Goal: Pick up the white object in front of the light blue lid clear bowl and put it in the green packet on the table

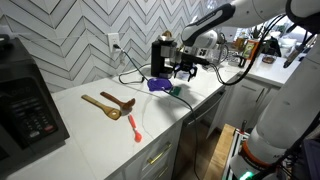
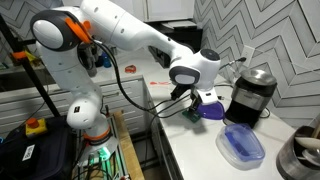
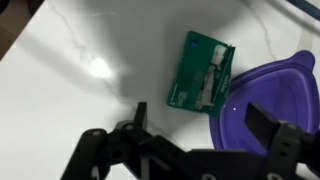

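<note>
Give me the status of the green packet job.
Done: cannot confirm; the white object to pick up is not clearly identifiable in any view. In hand: the gripper hangs over the green packet, fingers apart with nothing between them. Left: either the pickup by the light blue lid clear bowl, or only retreating.

The counter was seen as smooth, white, faintly veined stone, polished enough for a bright glare to be thrown back. The green packet was shown as thin printed film with a slight sheen. The purple lid was seen as smooth, glossy plastic. The claw was finished in matt black.
</note>
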Controlling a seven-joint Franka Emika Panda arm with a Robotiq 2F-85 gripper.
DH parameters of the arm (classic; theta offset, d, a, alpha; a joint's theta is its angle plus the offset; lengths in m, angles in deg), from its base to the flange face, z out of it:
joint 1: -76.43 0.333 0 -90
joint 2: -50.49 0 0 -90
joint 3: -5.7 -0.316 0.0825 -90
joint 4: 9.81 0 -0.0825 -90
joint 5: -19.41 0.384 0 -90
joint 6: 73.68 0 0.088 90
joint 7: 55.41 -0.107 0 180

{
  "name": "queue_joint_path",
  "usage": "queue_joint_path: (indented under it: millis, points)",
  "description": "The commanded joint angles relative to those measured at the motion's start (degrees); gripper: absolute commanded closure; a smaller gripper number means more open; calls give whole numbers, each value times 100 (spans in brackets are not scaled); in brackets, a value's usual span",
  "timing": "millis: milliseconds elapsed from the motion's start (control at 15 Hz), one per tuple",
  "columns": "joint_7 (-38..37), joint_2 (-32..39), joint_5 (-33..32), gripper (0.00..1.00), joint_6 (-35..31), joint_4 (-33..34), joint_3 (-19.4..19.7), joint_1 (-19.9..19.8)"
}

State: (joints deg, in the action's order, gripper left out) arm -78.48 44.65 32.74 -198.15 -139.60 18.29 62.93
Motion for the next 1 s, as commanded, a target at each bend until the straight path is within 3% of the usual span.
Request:
queue_joint_path:
  millis: [0,400,867,933]
  points:
    - [-133,-611,-545,0,55,-334,-16,-99]
    - [876,-1433,-1612,0,18,-585,-40,-216]
    - [2131,-2189,-1837,0,139,-686,49,-176]
    - [1851,-1866,-1728,0,79,-459,-14,-176]
